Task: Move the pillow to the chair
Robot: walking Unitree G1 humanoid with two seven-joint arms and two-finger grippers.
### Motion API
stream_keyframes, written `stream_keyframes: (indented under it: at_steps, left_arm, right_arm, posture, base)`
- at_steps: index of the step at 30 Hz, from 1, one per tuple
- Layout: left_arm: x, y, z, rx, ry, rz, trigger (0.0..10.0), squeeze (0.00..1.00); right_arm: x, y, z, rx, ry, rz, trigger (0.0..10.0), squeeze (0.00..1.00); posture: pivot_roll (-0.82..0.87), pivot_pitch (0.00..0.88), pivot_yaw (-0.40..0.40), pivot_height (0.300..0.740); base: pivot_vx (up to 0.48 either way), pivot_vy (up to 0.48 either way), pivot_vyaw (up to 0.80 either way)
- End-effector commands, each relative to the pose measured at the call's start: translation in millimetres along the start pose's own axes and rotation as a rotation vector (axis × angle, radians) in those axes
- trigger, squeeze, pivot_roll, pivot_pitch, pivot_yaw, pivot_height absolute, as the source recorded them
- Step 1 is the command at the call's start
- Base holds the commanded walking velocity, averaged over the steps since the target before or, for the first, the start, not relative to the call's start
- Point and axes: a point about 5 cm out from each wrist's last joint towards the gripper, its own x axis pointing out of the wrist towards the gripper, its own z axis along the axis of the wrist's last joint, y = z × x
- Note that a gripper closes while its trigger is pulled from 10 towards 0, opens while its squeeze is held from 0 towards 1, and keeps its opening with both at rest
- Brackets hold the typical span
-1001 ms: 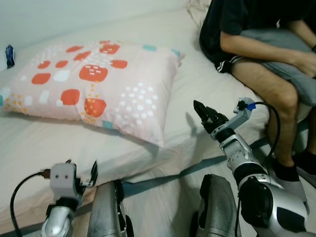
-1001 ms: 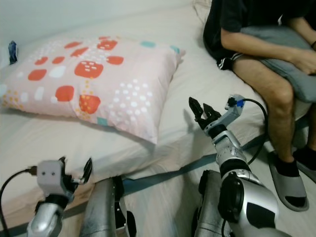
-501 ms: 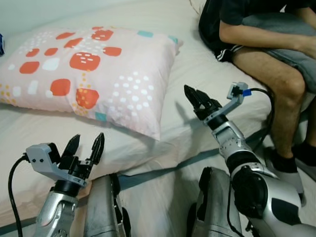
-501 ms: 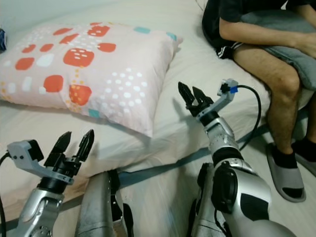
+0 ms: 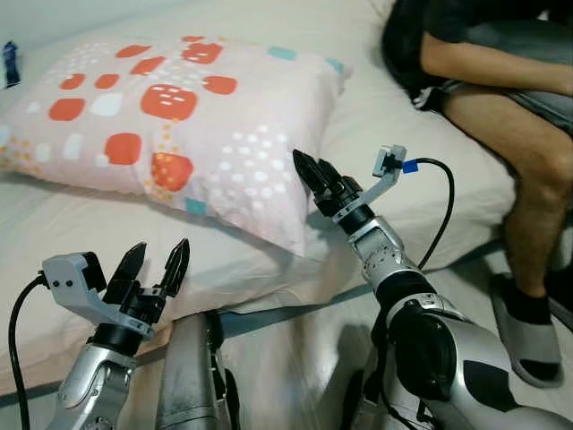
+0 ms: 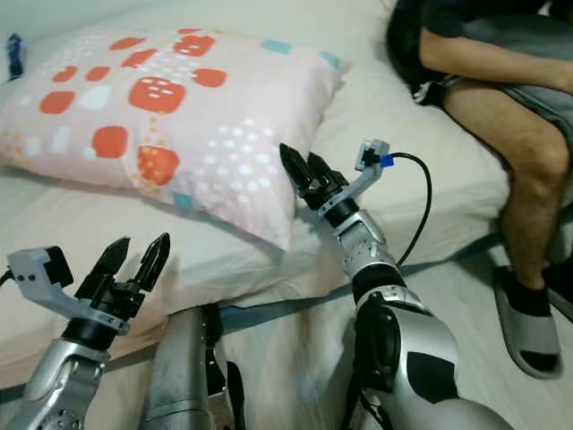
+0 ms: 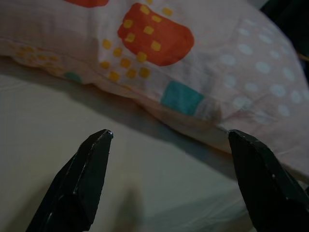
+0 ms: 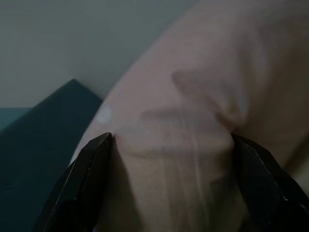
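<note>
A pink pillow with orange, white and teal patches lies flat on the cream bed. My right gripper is open, and its fingertips touch the pillow's near right edge. In the right wrist view the pillow's side bulges between the two black fingers. My left gripper is open over the bed's near edge, a short way in front of the pillow. Through the left wrist view the pillow's front seam lies beyond the spread fingertips.
A person in dark shorts sits on the bed at the right with a grey cushion on the lap, and a slippered foot rests on the floor. A small blue item lies at the far left of the bed.
My right gripper has reached forward and left, from open bed to the pillow's right edge. The left gripper rose, then stayed low at the bed's edge. The camera shifted slightly.
</note>
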Motion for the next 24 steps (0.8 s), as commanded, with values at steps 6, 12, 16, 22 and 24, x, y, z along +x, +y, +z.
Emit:
stream_keyframes:
  at_steps: [6,12,16,22,24]
  left_arm:
    - [-0.6,-2.2,-3,-0.009,0.033,-0.005,10.0,0.00]
    - [2.5,-3.3,-3,-0.005,0.032,-0.018,10.0,0.00]
    - [3.2,-4.3,-3,-0.002,0.035,-0.024,10.0,0.00]
    - [6.0,-6.6,-3,0.004,0.035,-0.038,10.0,0.00]
    - [7.6,-6.6,-2,0.006,0.033,-0.044,10.0,0.00]
  right_arm:
    - [2.7,-0.7,2,-0.071,0.037,-0.043,10.0,0.00]
    - [5.1,-7.0,-4,-0.100,0.099,-0.211,10.0,0.00]
    - [5.9,-6.0,-10,-0.082,0.121,-0.230,10.0,0.00]
    - [14.6,9.1,-28,0.078,0.148,-0.134,10.0,0.00]
    - [20.5,18.4,-42,0.172,0.213,-0.113,10.0,0.00]
  posture:
    - [0.15,0.383,0.053,0.320]
    - [0.15,0.378,0.051,0.320]
    - [0.15,0.374,0.050,0.320]
    - [0.14,0.366,0.048,0.320]
    - [0.13,0.363,0.049,0.320]
  base:
    - [0.000,0.000,0.51]
    - [0.000,0.000,0.22]
    - [0.000,0.000,0.78]
    - [0.000,0.000,0.78]
    - [0.000,0.000,0.77]
